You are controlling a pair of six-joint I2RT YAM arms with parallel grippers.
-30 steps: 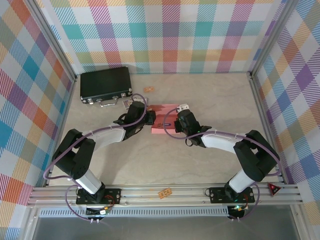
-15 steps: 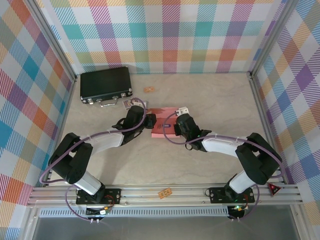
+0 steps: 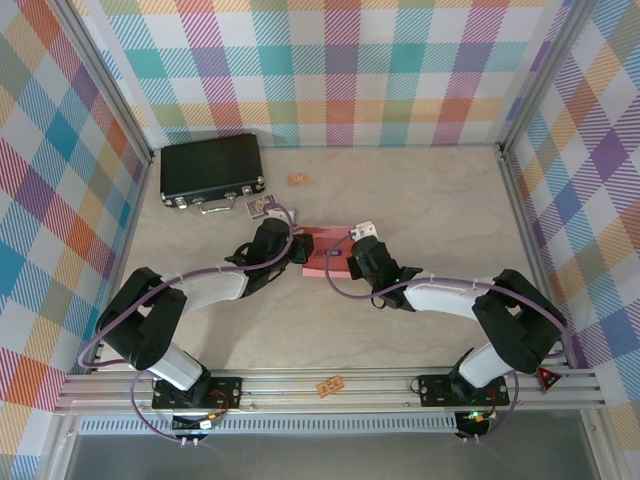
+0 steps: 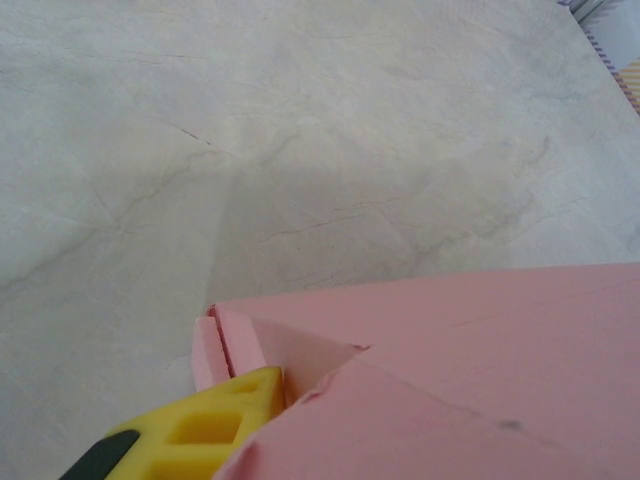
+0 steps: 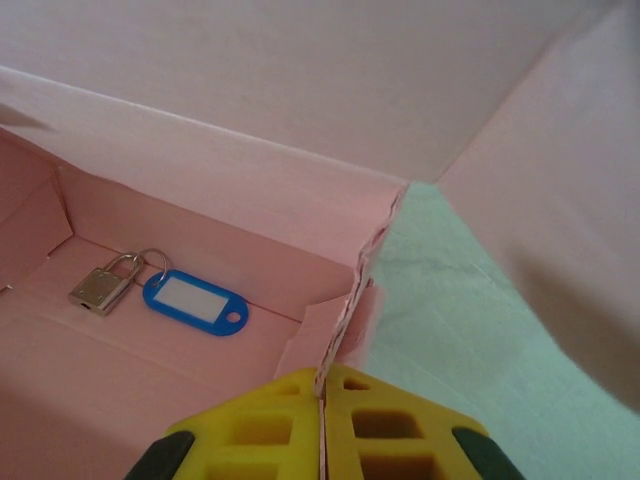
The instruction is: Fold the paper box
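Checked walls [image 3: 340,70] in many colours ring a pale marbled table [image 3: 430,200]; a black case [image 3: 210,168] lies at the upper left of the top view. At the middle of that view sits the pink box [image 3: 322,236], partly folded, with an arm at each side. The left gripper [image 3: 298,247] is at the box's left edge; in the left wrist view one yellow finger [image 4: 215,425] lies at the lower left against a folded corner, pink card fills the lower right, and I cannot tell how wide the jaws stand. The right gripper [image 5: 322,388] pinches the box's thin wall, its yellow fingers pressed together at the bottom centre; inside the box, at the left, lie a small padlock [image 5: 103,283] and a blue tag [image 5: 195,300].
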